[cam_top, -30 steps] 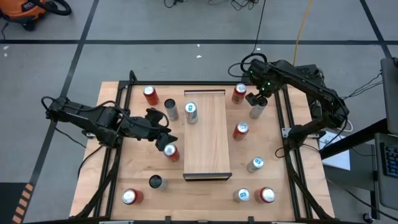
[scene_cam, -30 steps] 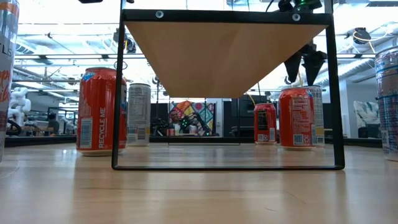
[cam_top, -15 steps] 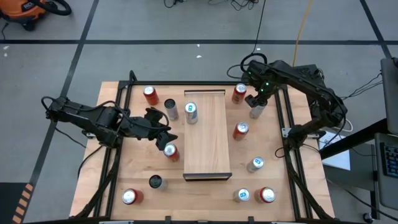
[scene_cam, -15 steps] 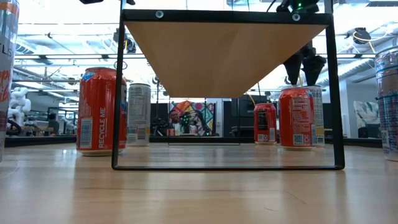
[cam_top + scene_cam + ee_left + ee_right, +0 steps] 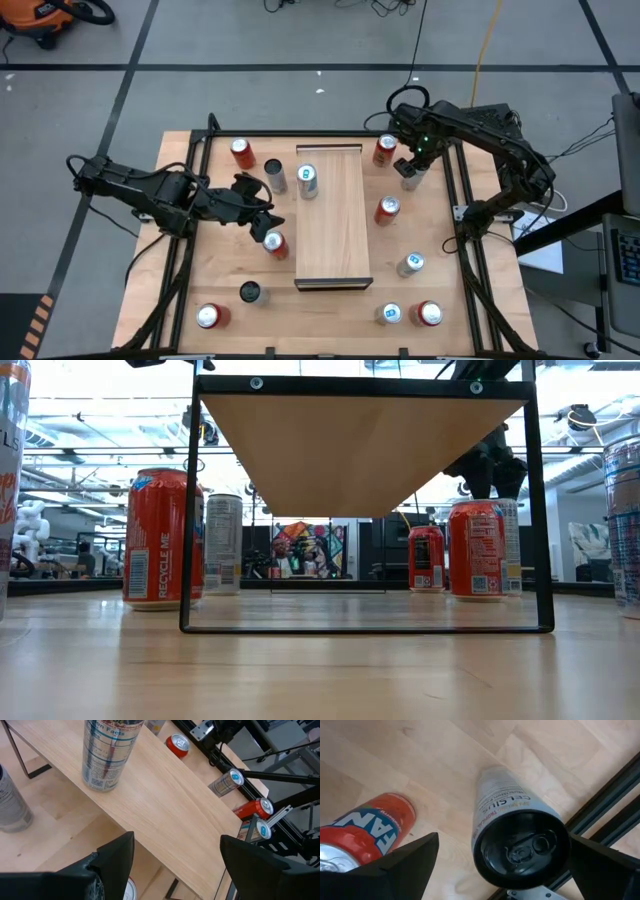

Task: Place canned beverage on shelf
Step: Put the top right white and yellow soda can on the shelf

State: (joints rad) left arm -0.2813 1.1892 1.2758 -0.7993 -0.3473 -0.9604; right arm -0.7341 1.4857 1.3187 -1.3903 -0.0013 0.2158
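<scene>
Your right gripper [image 5: 500, 870] hangs at the table's far right corner with its fingers spread wide, one on each side of a silver can with a black lid [image 5: 517, 837]. The can stands upright directly beneath the claw, its long axis vertical and in line with the claw's approach, so the lid faces straight into the wrist camera. Nothing is gripped yet; the fingers stand clear of the can's wall. A red can [image 5: 367, 832] stands just beside it, toward the shelf, close enough that the near finger must pass between the two.

The shelf [image 5: 333, 215] runs down the middle of the table, from near the far edge toward the near edge, and already carries one silver can [image 5: 308, 180] at its far left. From the right claw, the shelf lies toward the table's centre, past the red can.

Your left gripper [image 5: 258, 208] waits, open, near the shelf's left edge, with a red can [image 5: 275, 243] just beside it. The right arm is plainly the nearer one to the black-lidded can.
</scene>
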